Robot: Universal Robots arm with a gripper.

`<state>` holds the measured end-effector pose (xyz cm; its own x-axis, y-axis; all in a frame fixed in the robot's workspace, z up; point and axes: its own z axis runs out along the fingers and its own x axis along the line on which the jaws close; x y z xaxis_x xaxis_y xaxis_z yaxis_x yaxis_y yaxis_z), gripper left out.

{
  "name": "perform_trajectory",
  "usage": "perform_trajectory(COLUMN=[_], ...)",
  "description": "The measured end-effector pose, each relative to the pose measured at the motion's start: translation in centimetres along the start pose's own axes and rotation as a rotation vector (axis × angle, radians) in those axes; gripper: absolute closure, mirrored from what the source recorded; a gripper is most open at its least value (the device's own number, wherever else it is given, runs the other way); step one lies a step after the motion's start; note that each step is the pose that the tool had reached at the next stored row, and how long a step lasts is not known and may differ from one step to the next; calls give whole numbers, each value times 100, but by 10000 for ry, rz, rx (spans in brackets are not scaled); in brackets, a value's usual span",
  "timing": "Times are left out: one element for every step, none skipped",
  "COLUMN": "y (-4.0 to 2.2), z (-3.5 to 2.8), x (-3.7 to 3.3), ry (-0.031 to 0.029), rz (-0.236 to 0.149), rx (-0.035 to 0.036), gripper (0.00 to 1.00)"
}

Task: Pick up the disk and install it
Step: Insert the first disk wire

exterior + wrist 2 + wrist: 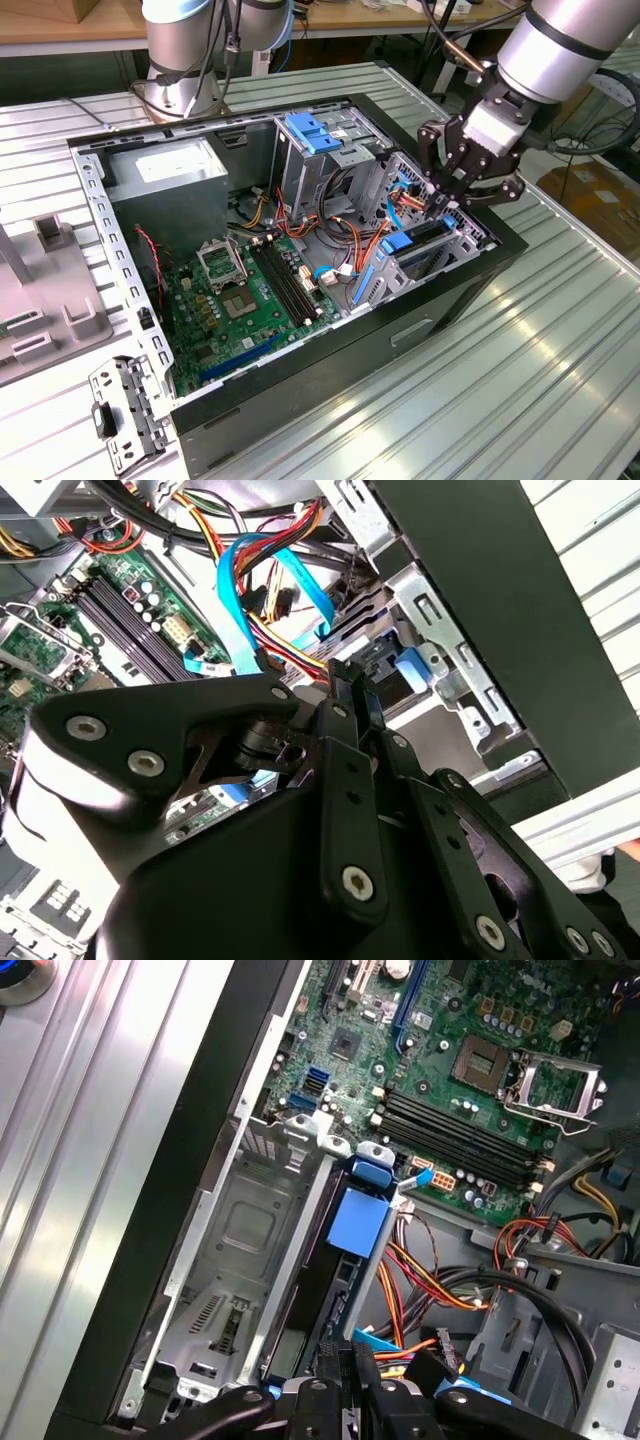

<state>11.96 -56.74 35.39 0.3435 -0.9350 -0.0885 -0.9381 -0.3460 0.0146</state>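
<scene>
In the exterior view the gripper point(468, 190) hangs over the corner of the open computer case point(300, 380) that lies toward the exterior view's right, its dark fingers pointing down into the drive cage point(440, 245). Directly below the gripper, the disk point(420, 238) sits edge-on in that cage, its light-blue rail showing at the end farther from the gripper. Whether the fingers are touching the disk cannot be told from here. Beyond the gripper, deeper in the case, lie the green motherboard point(245, 300), the grey power supply point(170, 175) and a blue bracket point(312, 132) on top of a metal cage. The case rests on a ribbed metal counter point(520, 370).

In the second wrist view the gripper point(345, 695) fills the foreground, with its black linkages drawn close together and the fingertips nearly meeting over the cage; nothing visible is clamped between them, though the tips are partly hidden. Just past the tips are a blue ribbon cable point(240, 590) and a bundle of red and yellow wires.

In the first wrist view the disk point(335, 1290) stands on edge in a slot of the cage, straight ahead of the gripper point(345, 1360), with its blue rail tab point(358, 1222) at the far end. The fingers reach the near end of the disk; contact cannot be confirmed.
</scene>
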Motion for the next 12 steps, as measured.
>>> perform_trajectory(y=[4, 5, 4, 5, 5, 5, 5, 5, 5, 5, 5, 5], z=[2, 3, 5, 8, 11, 17, 21, 24, 28, 32, 35, 37], x=[-1, -2, -2, -2, -2, -1, -1, 0, 0, 0, 1, 1], ry=[0, 0, 0, -1, -5, -9, -14, -16, -18, -22, -25, -26], rz=[44, 111, 195, 366, 506, 801, 1025, 1185, 1391, 1620, 1802, 1932], rx=[3, 9, 16, 31, 44, 70, 90, 104, 123, 143, 159, 171], gripper=[83, 83, 83, 83, 83, 83, 83, 83, 83, 83, 83, 83])
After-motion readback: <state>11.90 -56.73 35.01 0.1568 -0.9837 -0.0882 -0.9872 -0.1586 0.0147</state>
